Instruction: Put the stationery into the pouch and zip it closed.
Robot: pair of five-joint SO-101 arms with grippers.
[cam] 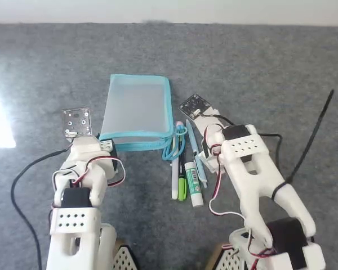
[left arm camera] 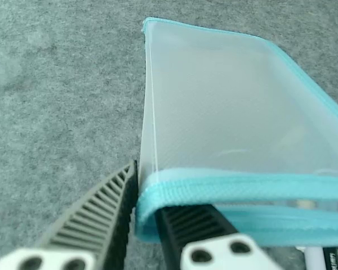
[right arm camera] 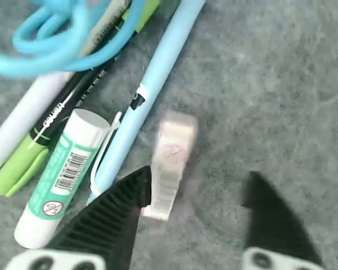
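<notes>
Our left gripper [left arm camera: 143, 225] pinches the pouch [cam: 136, 107] at its seven o'clock corner. Our right gripper [right arm camera: 197, 208], wide open and empty, straddles the eraser [right arm camera: 170, 163] off-centre, so it may skid on closing.

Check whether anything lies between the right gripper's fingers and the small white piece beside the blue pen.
Nothing visible does. The right gripper is open, and the small white piece lies inside the gap, close to one of the fingers. The light blue pen lies just beside the piece, so it may get nudged.
</notes>
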